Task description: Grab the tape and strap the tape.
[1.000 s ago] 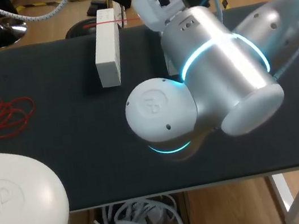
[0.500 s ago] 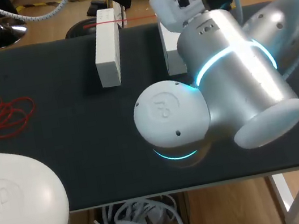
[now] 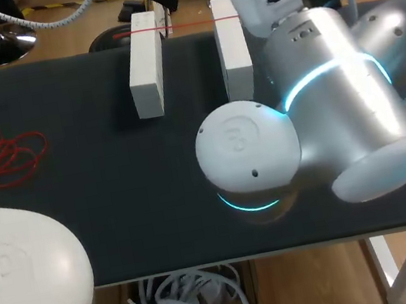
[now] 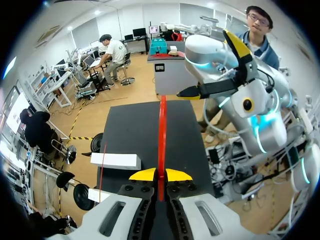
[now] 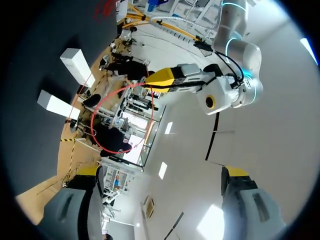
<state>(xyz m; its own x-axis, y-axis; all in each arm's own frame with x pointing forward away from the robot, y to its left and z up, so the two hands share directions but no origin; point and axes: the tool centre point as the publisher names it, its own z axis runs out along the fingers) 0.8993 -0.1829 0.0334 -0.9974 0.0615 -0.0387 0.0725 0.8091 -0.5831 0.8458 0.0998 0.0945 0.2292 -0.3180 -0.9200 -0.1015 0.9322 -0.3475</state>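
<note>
The dark table (image 3: 79,204) carries two white blocks (image 3: 145,64) near its far edge and a red tangle (image 3: 1,158) at its left edge. The tape (image 4: 161,140) runs straight ahead from the left gripper (image 4: 160,175), whose tips pinch it, toward the right gripper (image 5: 161,171). That gripper is spread wide and holds nothing.

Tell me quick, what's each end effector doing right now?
Left end effector: closed on the red tape.
Right end effector: open, holding nothing.
</note>
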